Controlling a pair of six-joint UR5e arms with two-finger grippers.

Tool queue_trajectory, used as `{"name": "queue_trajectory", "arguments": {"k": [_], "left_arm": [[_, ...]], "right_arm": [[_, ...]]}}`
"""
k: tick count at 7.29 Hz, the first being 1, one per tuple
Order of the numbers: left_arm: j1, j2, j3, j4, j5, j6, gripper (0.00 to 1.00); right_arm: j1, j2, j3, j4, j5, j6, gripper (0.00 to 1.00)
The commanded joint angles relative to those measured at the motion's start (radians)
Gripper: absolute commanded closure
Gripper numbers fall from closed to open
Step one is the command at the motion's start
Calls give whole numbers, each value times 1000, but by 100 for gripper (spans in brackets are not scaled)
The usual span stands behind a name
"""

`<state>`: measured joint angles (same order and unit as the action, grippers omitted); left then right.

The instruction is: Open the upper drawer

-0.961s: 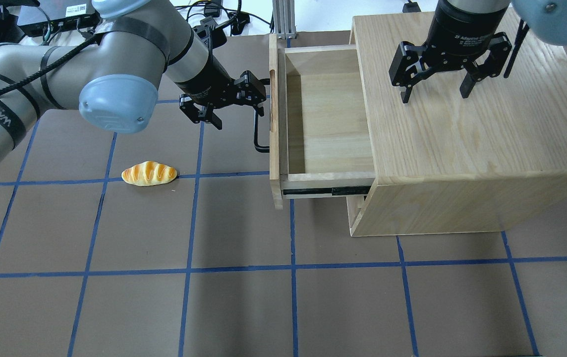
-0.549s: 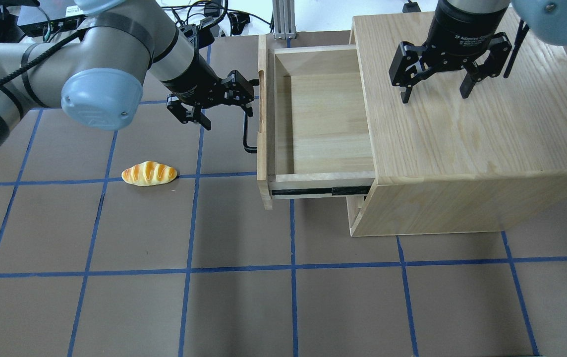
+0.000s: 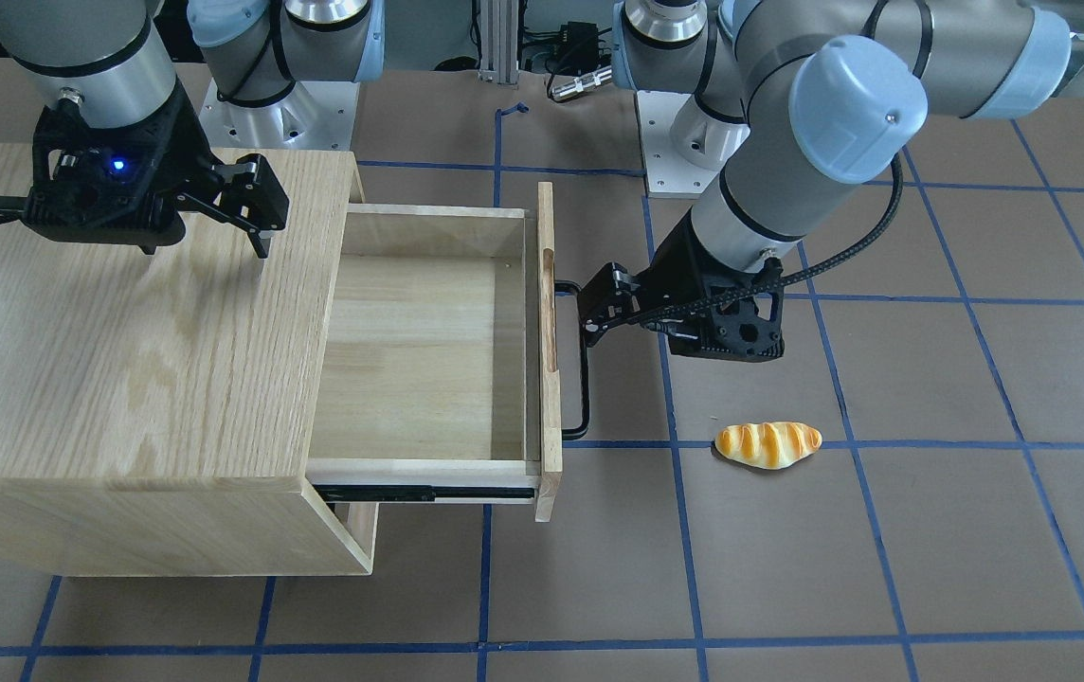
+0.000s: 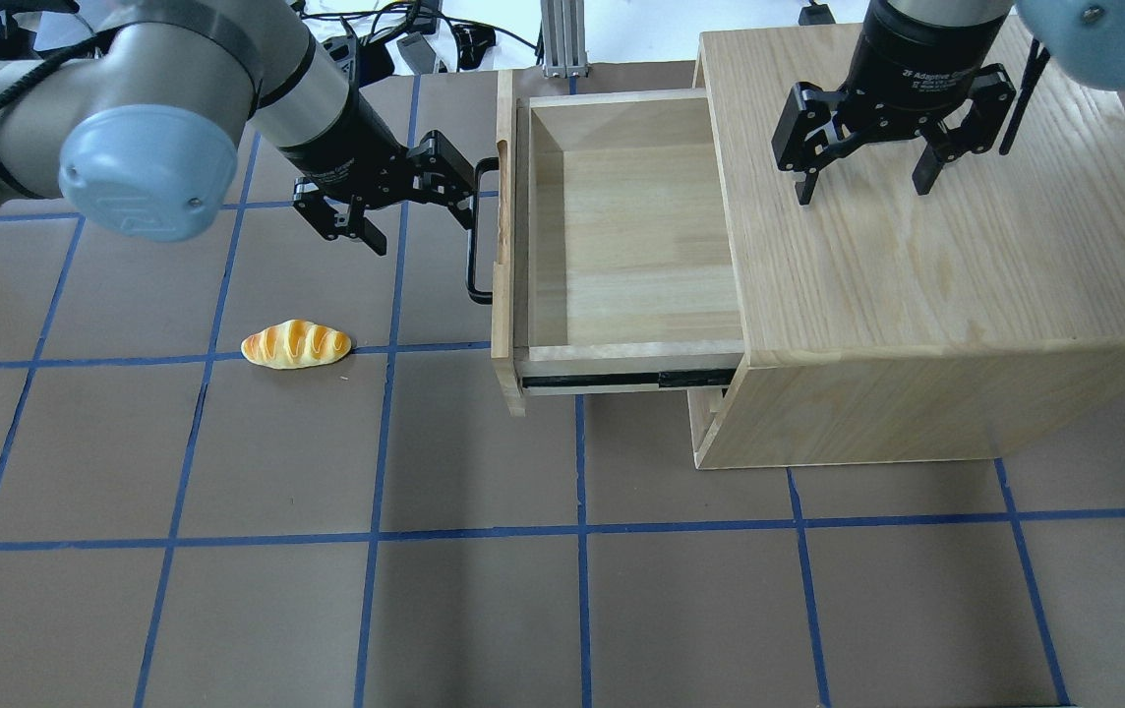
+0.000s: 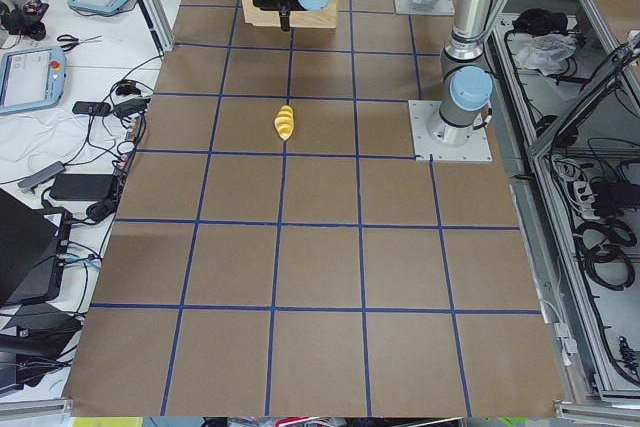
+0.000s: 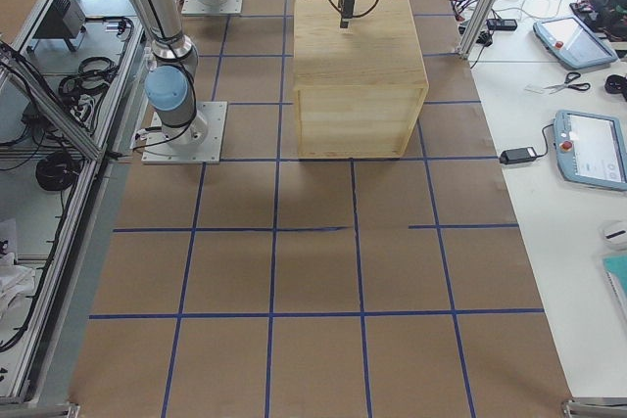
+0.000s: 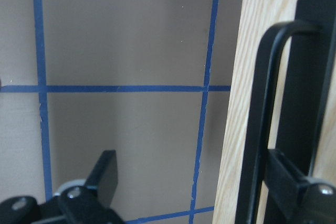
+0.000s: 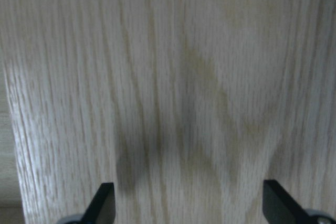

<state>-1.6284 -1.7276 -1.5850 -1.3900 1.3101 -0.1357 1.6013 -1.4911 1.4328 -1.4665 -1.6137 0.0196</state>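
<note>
The upper drawer [image 4: 621, 226] stands pulled far out of the oak cabinet [image 4: 917, 275]; it is empty. Its front panel [image 4: 502, 246] carries the black bar handle [image 4: 473, 236], which also shows in the front view [image 3: 584, 379]. My left gripper [image 4: 420, 211] is open, with one finger [image 7: 286, 177] hooked behind the handle [image 7: 262, 119] and the other finger [image 7: 107, 169] out over the table. My right gripper [image 4: 862, 192] is open with its fingertips down at the cabinet top [image 8: 184, 77]; I cannot tell whether they touch it.
A toy bread roll [image 4: 296, 345] lies on the brown mat left of the drawer in the overhead view, right of it in the front view [image 3: 767, 443]. Blue tape lines grid the table. The cabinet's lower compartment shows below the drawer rail [image 4: 621, 379].
The drawer has slid further out of the cabinet, toward the overhead view's left. My left gripper has moved left with the handle. The right gripper has not moved.
</note>
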Motion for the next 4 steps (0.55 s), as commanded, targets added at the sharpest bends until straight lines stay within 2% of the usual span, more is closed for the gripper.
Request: {"name": "queue_trajectory", "arguments": {"k": [1,2,3,4], "left_arm": [[1,64,83,-178,155,107,0],[1,95,111,-249,229,145,0],[-1,121,117,-268,236,145,0],[-1,144,115,-268,282,146,0]], "right_arm": [[0,0,0,0,0,0,0],[0,0,0,0,0,0,0],[0,0,0,0,0,0,0],[0,0,0,0,0,0,0]]}}
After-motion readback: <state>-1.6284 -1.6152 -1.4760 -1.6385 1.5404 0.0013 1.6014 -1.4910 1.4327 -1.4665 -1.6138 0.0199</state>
